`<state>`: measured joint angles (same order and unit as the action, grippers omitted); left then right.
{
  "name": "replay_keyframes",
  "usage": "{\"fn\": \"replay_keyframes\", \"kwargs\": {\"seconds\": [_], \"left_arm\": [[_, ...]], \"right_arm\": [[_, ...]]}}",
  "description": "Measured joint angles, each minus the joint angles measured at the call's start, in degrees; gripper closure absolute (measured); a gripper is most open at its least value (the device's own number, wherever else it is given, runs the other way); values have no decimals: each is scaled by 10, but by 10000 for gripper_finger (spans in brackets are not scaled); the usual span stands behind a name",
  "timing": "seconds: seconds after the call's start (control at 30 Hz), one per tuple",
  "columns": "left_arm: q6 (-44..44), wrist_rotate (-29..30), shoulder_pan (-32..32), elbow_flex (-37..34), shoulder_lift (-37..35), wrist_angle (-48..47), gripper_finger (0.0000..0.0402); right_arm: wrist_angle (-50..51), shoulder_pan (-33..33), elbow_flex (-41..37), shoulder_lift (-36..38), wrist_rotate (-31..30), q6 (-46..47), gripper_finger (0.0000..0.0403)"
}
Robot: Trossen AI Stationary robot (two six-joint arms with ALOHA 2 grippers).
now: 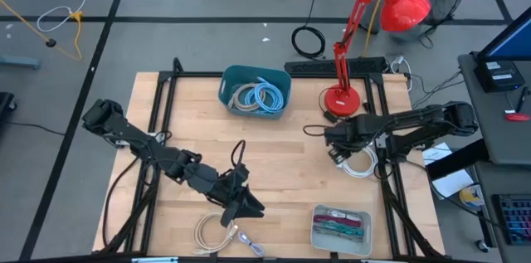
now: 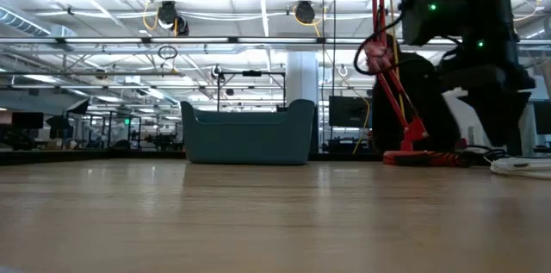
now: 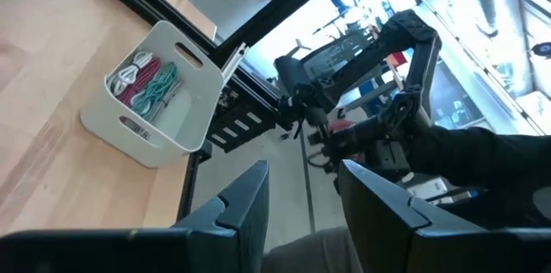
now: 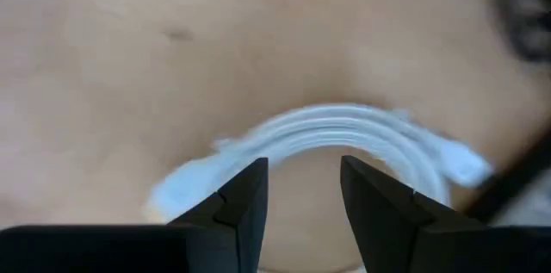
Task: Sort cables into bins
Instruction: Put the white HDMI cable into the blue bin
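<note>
The wooden surface (image 1: pixel 274 155) sits in a large open workshop with a grey floor, a black frame along its edges and a red lamp (image 1: pixel 365 47) at its far right corner. The teal bin (image 1: pixel 255 90) stands at the far middle and already holds looped coils, one light blue and one grey-beige. The grey tray (image 1: pixel 341 228) sits at the near right edge with short maroon, teal and grey pieces laid side by side in it. That split suggests coils go to the deep tub and short pieces to the shallow tray.

Three cables are still out. A white coil (image 1: pixel 358 163) lies on the right side of the surface, near the lamp base. The right gripper (image 1: pixel 338 152) hangs directly over it, its jaws spread on either side of the coil's arc in the right wrist view, so it looks poised to pinch the loop rather than holding it. The coil is several turns of thin white cable, flat on the wood, with a plug end sticking out.

A beige coil (image 1: pixel 214 234) lies at the near edge, left of the tray. The left gripper (image 1: pixel 246 206) waits just beside it, tilted up off the wood, jaws spread and empty.
</note>
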<state>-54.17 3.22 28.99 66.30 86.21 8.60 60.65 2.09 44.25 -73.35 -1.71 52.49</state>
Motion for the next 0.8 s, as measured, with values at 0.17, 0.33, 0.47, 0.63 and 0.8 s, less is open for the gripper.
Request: {"fn": "replay_keyframes", "kwargs": {"seconds": [0.17, 0.33, 0.47, 0.63, 0.8], "left_arm": [[-4, 8, 5, 0, 0, 1, 256], [-4, 17, 15, 0, 0, 0, 256], [-3, 19, 19, 0, 0, 0, 256], [-4, 19, 19, 0, 0, -2, 257], [-4, 19, 19, 0, 0, -3, 257]], "right_arm": [[-7, -7, 0, 0, 71, -74, 261], [44, -53, 0, 0, 93, -136, 260], [58, -100, 0, 0, 96, -141, 245], [49, -166, 0, 0, 109, -102, 202], [17, -220, 0, 0, 103, -65, 160]]}}
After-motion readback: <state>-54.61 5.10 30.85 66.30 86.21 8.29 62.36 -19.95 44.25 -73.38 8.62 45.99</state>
